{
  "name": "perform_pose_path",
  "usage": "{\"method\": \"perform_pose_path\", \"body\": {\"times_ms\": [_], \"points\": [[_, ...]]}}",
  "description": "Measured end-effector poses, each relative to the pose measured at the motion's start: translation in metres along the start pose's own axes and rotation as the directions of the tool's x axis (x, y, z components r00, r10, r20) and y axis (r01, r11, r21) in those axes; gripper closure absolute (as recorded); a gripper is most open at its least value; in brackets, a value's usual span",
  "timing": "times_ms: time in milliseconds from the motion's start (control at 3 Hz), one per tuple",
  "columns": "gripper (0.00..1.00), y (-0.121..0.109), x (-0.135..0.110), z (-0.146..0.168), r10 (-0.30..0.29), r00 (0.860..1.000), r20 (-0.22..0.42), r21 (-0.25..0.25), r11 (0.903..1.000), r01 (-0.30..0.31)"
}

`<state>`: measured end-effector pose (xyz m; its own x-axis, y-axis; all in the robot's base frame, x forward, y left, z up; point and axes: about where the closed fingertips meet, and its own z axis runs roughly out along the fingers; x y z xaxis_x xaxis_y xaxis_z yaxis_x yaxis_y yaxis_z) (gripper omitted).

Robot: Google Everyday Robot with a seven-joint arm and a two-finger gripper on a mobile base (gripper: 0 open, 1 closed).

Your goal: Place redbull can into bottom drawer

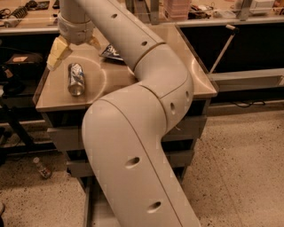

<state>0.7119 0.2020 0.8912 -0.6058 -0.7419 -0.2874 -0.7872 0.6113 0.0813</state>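
The redbull can (75,79) lies on its side on the left part of the counter top (53,98), one shiny round end towards me. My gripper (74,54) hangs just behind and above the can, its pale fingers (57,52) spread wide and empty, apart from the can. The bottom drawer (96,212) is pulled out at floor level below the counter. Only a narrow strip of its grey floor shows left of my arm (142,133), which hides the remainder.
A dark blue crisp bag (111,52) lies behind the can, partly hidden by my arm. The two upper drawers (64,137) are shut. A small bottle (42,167) lies on the floor at left. A cluttered bench (26,9) runs along the back.
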Motion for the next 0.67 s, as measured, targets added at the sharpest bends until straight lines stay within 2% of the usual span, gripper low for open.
{"method": "perform_pose_path", "body": {"times_ms": [333, 667], "points": [[0.0, -0.014, -0.007, 0.035, 0.069, 0.997, -0.018, -0.022, 0.9973, -0.069], [0.0, -0.015, -0.018, 0.039, 0.068, 0.997, 0.019, -0.02, 0.9975, -0.068]]}}
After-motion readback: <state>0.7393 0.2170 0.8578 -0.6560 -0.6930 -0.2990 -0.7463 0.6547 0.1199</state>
